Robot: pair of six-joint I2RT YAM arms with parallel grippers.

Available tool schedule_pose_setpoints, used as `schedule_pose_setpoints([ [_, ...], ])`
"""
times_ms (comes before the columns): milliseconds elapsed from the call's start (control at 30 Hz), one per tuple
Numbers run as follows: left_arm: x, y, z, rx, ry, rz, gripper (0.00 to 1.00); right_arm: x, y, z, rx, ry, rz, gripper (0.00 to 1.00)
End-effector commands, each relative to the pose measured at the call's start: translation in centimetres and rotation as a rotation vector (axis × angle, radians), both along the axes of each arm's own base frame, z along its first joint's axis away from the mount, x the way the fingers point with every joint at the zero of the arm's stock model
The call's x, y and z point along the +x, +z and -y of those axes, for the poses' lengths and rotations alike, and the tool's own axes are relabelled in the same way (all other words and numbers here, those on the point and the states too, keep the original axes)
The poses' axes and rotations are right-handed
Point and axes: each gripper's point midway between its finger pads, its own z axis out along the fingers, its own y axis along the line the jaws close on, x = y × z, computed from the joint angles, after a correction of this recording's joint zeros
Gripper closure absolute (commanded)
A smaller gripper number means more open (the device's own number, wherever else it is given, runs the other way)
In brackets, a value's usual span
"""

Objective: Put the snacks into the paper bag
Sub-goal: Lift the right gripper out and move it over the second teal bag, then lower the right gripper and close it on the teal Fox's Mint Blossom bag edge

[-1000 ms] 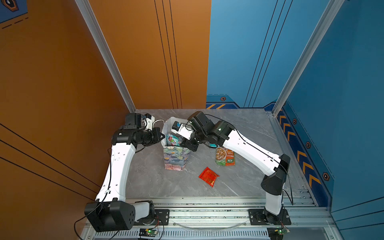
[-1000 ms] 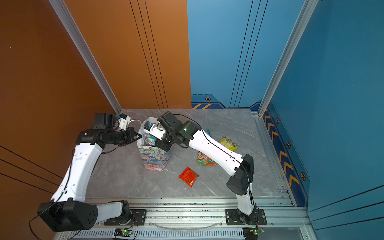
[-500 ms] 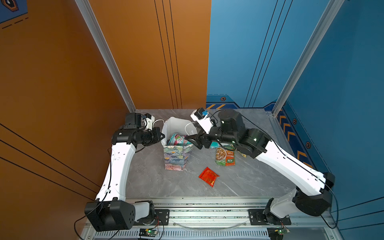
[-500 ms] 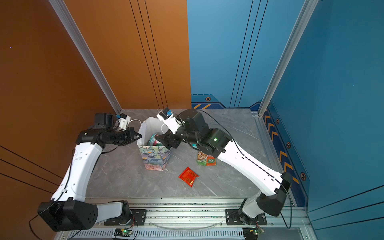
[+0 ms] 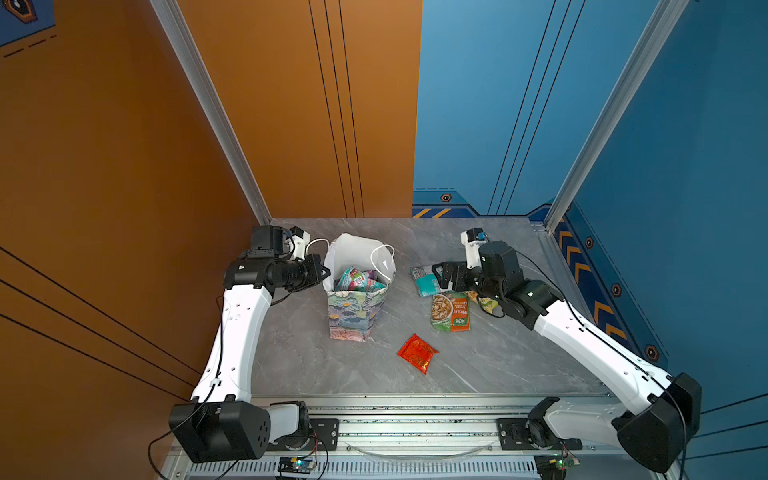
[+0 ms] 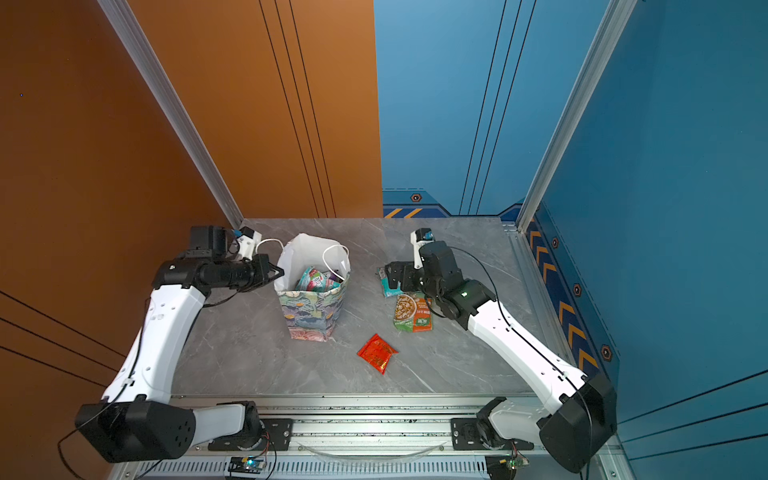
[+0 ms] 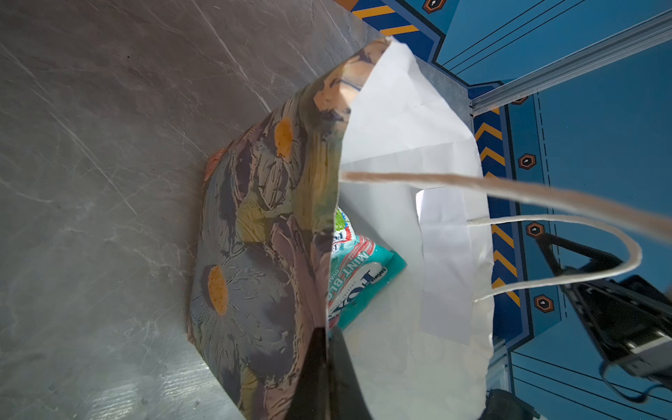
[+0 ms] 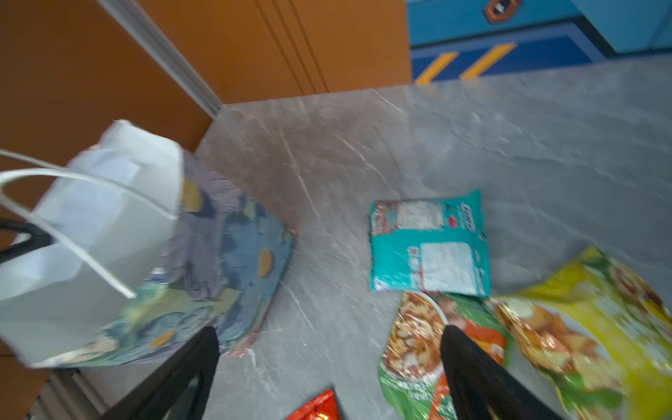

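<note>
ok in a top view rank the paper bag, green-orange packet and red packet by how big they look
1. paper bag, by far
2. green-orange packet
3. red packet, clearly smallest

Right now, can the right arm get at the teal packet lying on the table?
Probably yes: the right gripper is open and empty close to the teal packet, which lies flat with nothing on top of it or between them.

One paper bag [image 5: 353,316]. Outside it, four: one teal packet [image 8: 429,251], one green-orange packet [image 5: 451,312], one yellow packet [image 8: 596,327], one red packet [image 5: 417,353]. Bagged packets [image 5: 358,281]: count unclear.
</note>
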Motion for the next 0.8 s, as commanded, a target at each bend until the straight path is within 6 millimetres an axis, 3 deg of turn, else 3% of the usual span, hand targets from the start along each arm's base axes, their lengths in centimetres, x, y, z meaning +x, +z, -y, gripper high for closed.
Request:
schedule_pose_setpoints([
  [0,0.5,2.0,0.8,-0.03,-0.024,0.064,1.0,0.3,-2.0,2.9,0.099,-0.136,-0.098,0.02],
  [200,0.5,1.6,1.0,-0.026,-0.025,0.052,1.0,2.5,-6.9,5.0,0.075,-0.162,-0.234,0.06],
  [633,1.3,1.2,1.2,-0.03,-0.027,0.028,1.0,9.8,-11.8,6.3,-0.085,-0.153,-0.349,0.33],
  [767,1.7,1.1,1.3,-0.035,-0.029,0.022,1.0,11.9,-13.4,5.5,-0.125,-0.118,-0.395,0.4],
])
